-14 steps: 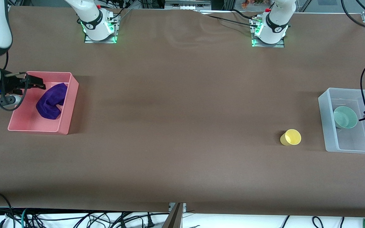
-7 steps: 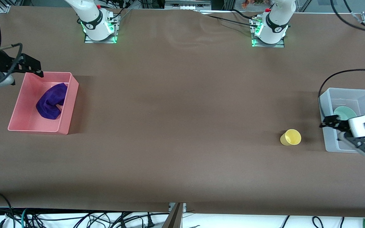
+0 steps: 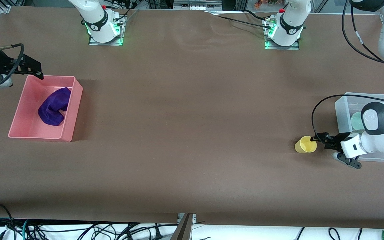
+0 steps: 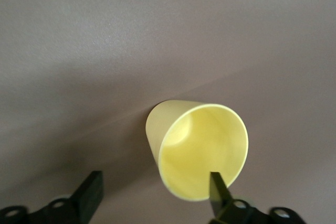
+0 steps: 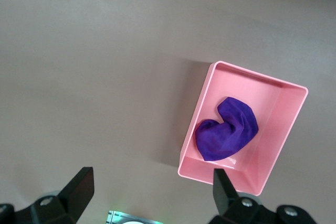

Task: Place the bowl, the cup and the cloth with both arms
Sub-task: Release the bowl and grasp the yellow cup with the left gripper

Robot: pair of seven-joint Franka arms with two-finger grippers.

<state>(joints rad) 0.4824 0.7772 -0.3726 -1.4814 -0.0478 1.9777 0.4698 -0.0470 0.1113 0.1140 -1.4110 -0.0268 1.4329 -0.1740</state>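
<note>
The yellow cup (image 3: 306,144) stands upright on the brown table, beside the clear bin (image 3: 342,110). My left gripper (image 3: 318,139) is open right at the cup. In the left wrist view one finger (image 4: 218,190) shows over the mouth of the cup (image 4: 202,150), the other finger off to its side, gripper (image 4: 152,192). The green bowl (image 3: 355,121) lies in the clear bin, mostly hidden by the left arm. The purple cloth (image 3: 53,106) lies bunched in the pink bin (image 3: 68,133). My right gripper (image 3: 35,69) is open and empty, over that bin's corner; the right wrist view shows gripper (image 5: 152,190), cloth (image 5: 227,129) and bin (image 5: 210,171).
The pink bin sits at the right arm's end of the table, the clear bin at the left arm's end. The bases (image 3: 102,30) (image 3: 283,31) of two other arms stand along the edge farthest from the front camera. Cables hang by the left arm.
My left gripper has moved from the clear bin across to the yellow cup. My right gripper has risen higher over the pink bin's corner and now holds still.
</note>
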